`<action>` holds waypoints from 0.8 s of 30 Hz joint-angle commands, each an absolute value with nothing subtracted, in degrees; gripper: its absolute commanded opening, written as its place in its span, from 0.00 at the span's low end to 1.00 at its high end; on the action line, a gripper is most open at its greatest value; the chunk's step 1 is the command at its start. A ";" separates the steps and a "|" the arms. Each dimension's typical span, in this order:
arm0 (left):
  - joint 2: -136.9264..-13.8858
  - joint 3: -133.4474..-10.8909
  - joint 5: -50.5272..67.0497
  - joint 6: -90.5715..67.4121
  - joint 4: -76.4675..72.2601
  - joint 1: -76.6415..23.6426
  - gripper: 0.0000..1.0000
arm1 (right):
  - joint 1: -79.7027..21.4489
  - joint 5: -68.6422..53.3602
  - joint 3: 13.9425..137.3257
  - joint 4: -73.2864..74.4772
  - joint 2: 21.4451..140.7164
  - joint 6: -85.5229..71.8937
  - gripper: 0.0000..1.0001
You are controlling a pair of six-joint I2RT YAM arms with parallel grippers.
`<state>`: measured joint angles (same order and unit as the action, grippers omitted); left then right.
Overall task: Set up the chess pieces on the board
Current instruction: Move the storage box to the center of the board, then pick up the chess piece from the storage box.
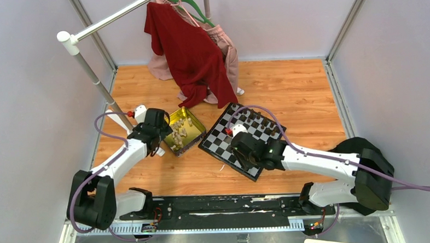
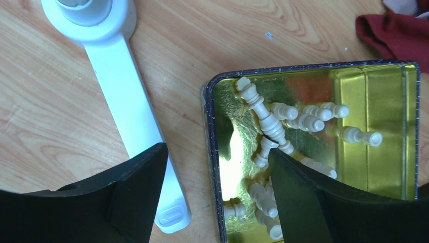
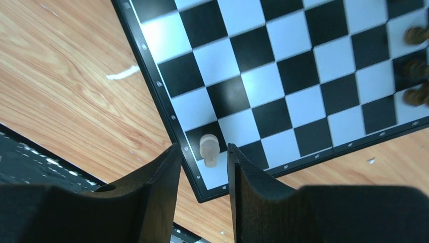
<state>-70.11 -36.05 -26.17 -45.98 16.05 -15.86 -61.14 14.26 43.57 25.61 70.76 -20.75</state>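
The black-and-white board [image 1: 219, 145] lies right of centre. Small dark pieces [image 1: 261, 121] stand along its far side and also show in the right wrist view [image 3: 416, 67]. My right gripper [image 1: 241, 153] hovers over the board's near corner. Its jaws [image 3: 204, 152] are open on either side of one cream pawn [image 3: 208, 149], which stands near that corner [image 3: 202, 190], without touching it. Several cream pieces [image 2: 273, 126] lie loose in the gold tin [image 2: 389, 167]. My left gripper [image 2: 217, 169] is open and empty, straddling the tin's left rim [image 2: 211, 152].
The white foot of a clothes rack [image 2: 121, 91] lies under my left finger, just left of the tin [image 1: 193, 119]. The rack pole [image 1: 90, 72] rises at the left. A red shirt [image 1: 190, 51] and a pink garment hang down at the back, close behind tin and board.
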 commanded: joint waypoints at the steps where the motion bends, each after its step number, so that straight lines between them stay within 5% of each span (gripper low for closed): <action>1: -66.61 -37.81 -28.46 -44.77 16.63 -16.08 0.79 | -62.05 17.03 50.43 28.45 70.48 -17.39 0.43; 24: -49.47 -33.04 -29.07 -45.37 15.48 -16.00 0.82 | -58.71 4.74 99.46 23.42 116.06 4.09 0.39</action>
<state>-51.59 -34.28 -27.53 -44.53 16.38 -15.86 -60.53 9.39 94.48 24.34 112.68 0.16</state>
